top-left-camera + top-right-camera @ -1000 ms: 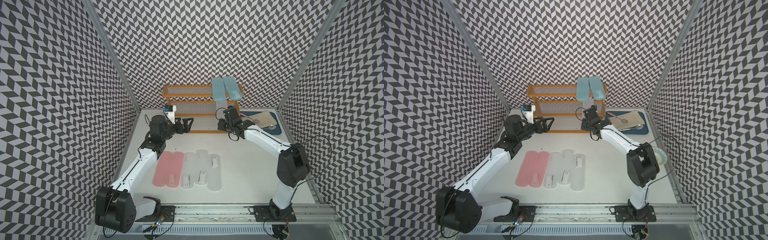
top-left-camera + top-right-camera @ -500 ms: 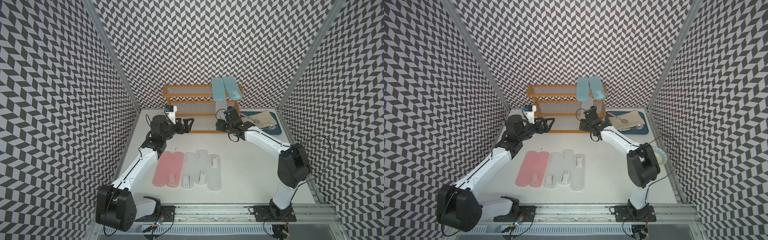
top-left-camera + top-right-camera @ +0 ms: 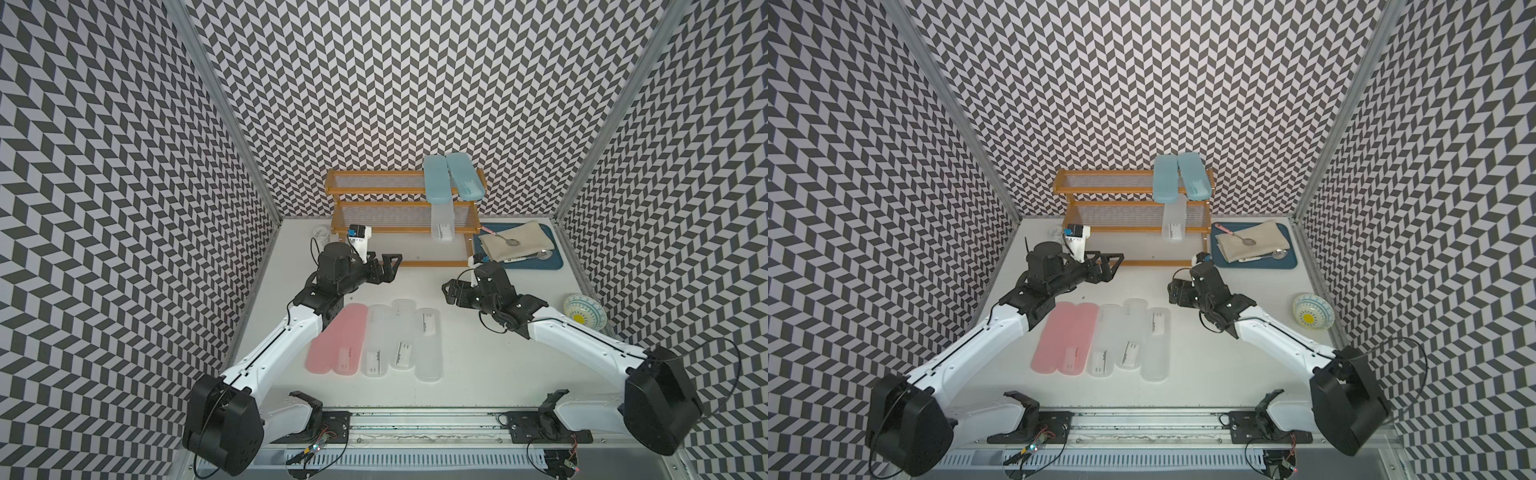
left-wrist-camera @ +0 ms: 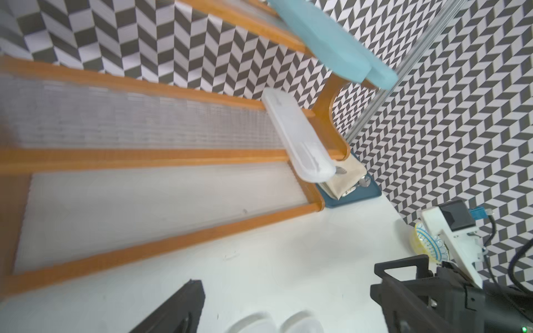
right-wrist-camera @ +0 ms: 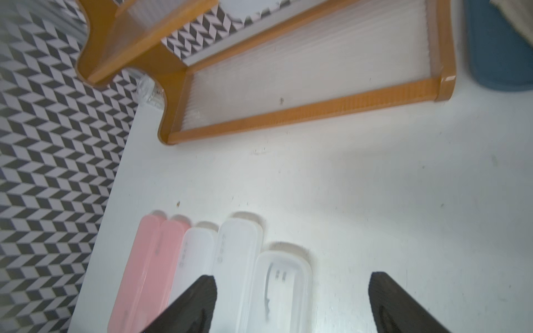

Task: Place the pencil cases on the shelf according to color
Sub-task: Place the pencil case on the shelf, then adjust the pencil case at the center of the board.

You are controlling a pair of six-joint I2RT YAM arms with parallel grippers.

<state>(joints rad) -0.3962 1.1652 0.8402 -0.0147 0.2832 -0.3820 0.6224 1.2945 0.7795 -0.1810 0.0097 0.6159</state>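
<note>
Five pencil cases [image 3: 374,338] on the counter [image 3: 498,365]; likely light, stiff, slick; best pinched across the narrow middle; left fingers [image 4: 178,308] and right fingers [image 5: 196,302] spread, empty.

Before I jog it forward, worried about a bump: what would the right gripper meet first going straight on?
Likely the rounded end of the nearest clear pencil case, or bare table just past it; the right gripper points down there, depth unclear.
</note>
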